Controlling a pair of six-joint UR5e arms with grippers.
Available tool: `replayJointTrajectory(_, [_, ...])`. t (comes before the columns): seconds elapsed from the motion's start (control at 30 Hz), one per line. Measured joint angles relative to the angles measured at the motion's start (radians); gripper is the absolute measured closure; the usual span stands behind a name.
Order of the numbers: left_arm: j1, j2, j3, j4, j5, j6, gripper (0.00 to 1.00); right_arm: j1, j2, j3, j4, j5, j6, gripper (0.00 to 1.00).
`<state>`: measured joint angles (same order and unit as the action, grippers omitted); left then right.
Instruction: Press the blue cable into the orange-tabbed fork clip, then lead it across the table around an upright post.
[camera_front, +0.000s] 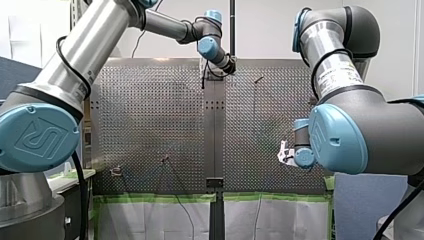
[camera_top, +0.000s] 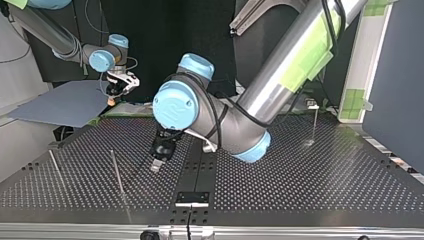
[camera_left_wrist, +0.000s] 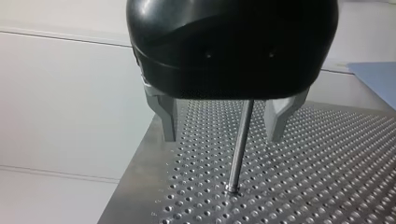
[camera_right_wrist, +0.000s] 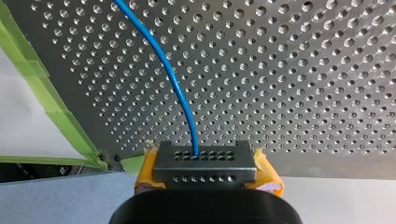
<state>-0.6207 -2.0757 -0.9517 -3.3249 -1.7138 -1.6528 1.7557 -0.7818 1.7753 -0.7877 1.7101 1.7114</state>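
Between right tool's (camera_right_wrist: 205, 162) pads (camera_right_wrist: 268, 175), blue cable (camera_right_wrist: 173, 79)

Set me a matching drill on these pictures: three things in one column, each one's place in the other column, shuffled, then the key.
Things
1. blue cable
2. upright post
3. green tape

Places
A. stuck along the table's edge
B. standing on the table ahead of my left gripper, whose fingers are open
C. held in my right gripper, between its yellow pads

Pairs: 1-C, 2-B, 3-A
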Motion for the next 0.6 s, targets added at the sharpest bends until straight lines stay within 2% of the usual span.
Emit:
replayJointTrajectory(0.33, [0.008, -0.004, 0.108, -0.110, 0.032, -0.034, 0.09, 0.001, 0.000, 0.000, -0.001, -0.002, 0.000, 1.00])
replayJointTrajectory(0.6, [0.009, -0.005, 0.129, -0.194, 0.039, -0.064, 0.09, 0.001, 0.000, 0.000, -0.001, -0.003, 0.001, 1.00])
